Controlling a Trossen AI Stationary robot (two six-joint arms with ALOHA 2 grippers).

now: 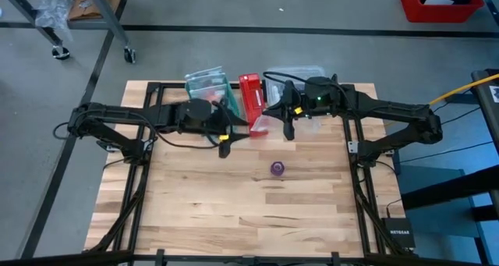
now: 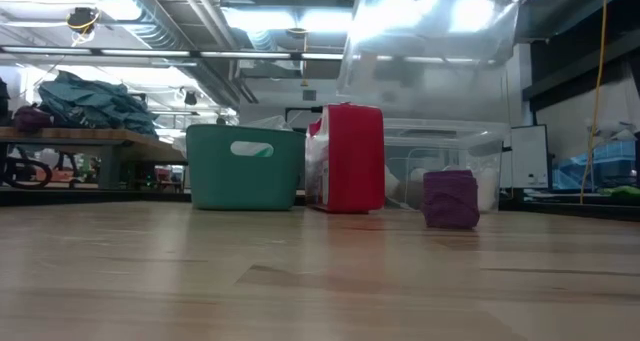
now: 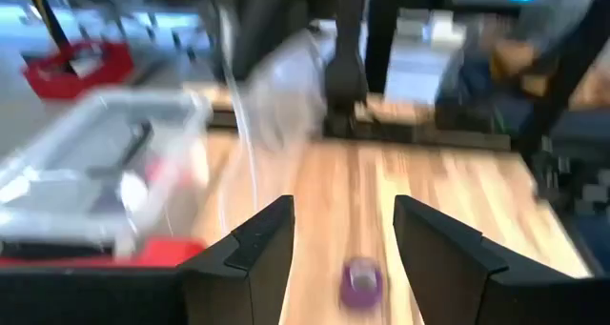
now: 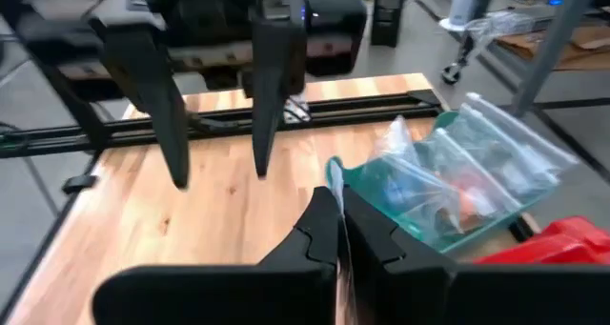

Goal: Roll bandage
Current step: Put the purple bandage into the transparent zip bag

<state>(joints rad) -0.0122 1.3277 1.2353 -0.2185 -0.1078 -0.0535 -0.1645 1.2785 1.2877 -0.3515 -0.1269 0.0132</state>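
High view | bandage (image 1: 277,168) coiled on table | left hand (image 1: 224,147) nearby, apart

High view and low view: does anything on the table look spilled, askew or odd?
Nothing stands out. The small purple rolled fabric bandage stands coiled and upright on the bare wooden table, clear of both hands. The red box and green plastic bin stand upright at the back.

The table (image 1: 234,211) is pale wood with a smooth, faintly shiny grain. At centre frame the bandage (image 1: 277,168) looks like soft matt purple cloth. Upper centre, the red box (image 2: 352,159) and green bin (image 2: 245,167) seem smooth plastic.
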